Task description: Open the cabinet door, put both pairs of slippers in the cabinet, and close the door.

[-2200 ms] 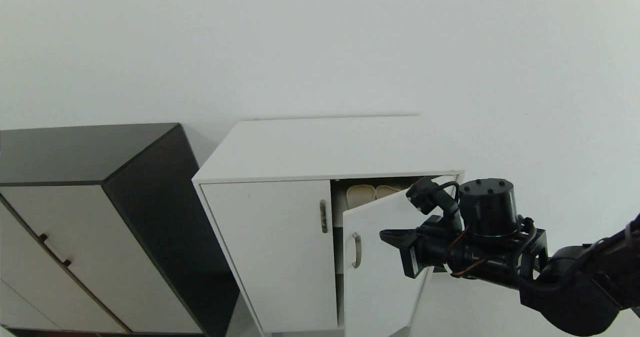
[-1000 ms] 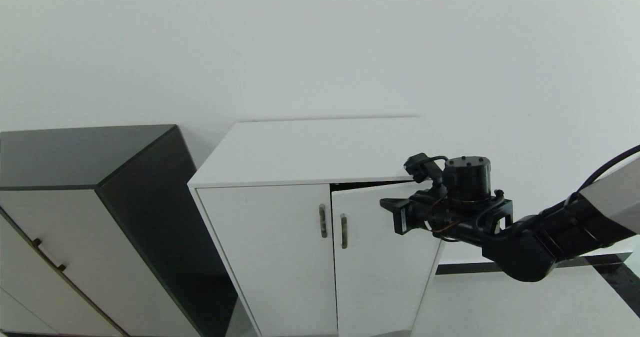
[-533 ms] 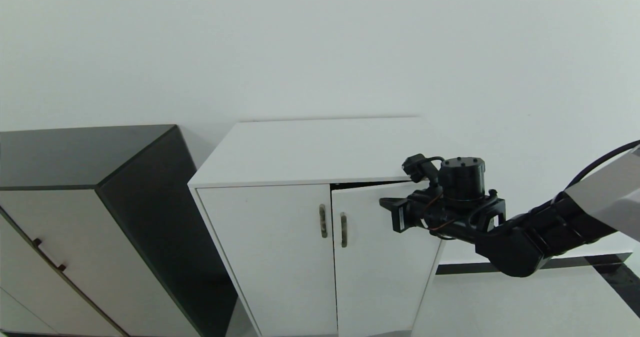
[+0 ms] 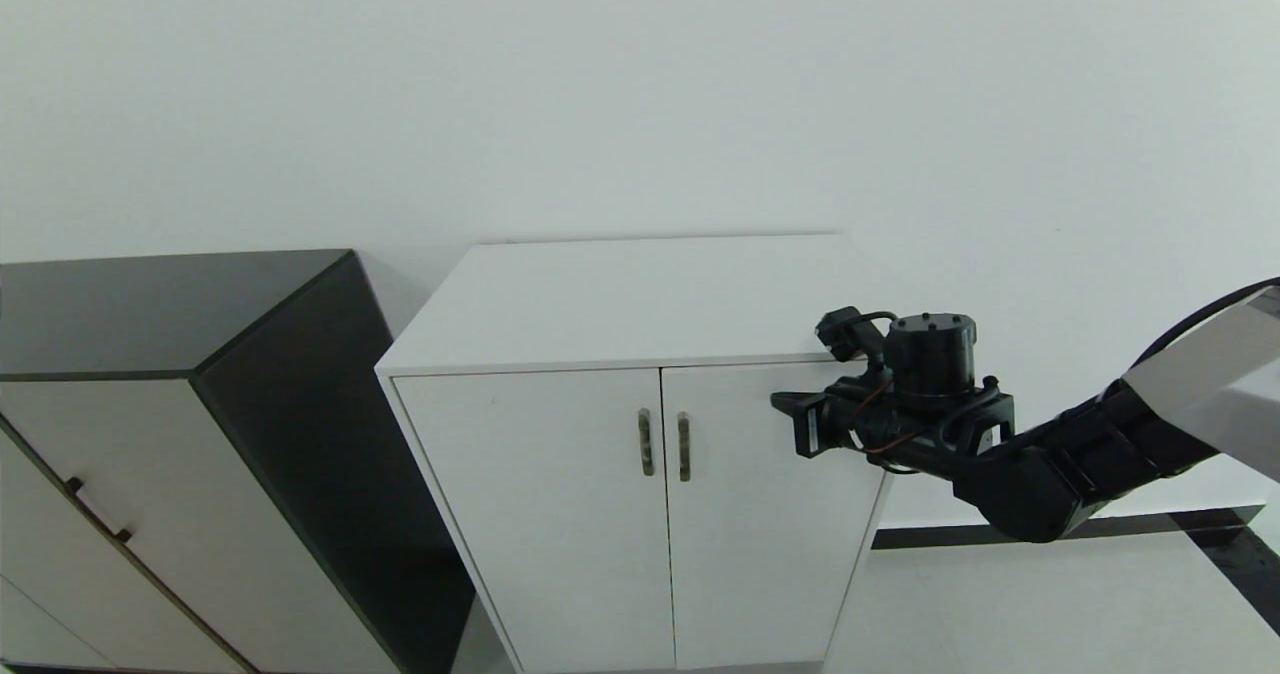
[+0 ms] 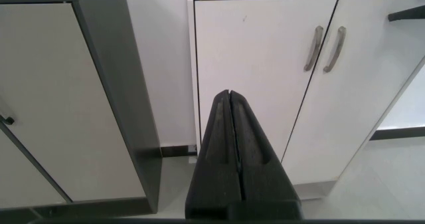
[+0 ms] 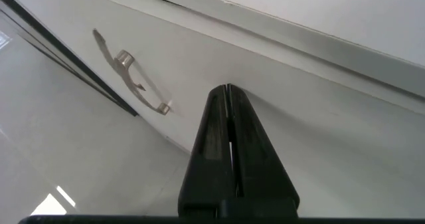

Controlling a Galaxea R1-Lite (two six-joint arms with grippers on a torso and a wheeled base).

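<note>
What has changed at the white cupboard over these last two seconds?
The shut right gripper pushed the white cabinet's right-hand door from ajar to fully closed, hiding the beige slippers inside. The left-hand door and the black-topped cabinet beside it stayed put.

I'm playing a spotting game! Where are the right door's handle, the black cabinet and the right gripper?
right door's handle (image 4: 684, 446): head view, middle of the metal bar.
black cabinet (image 4: 320, 454): head view, its dark side panel.
right gripper (image 4: 782, 400): head view, tips of its shut fingers.
</note>
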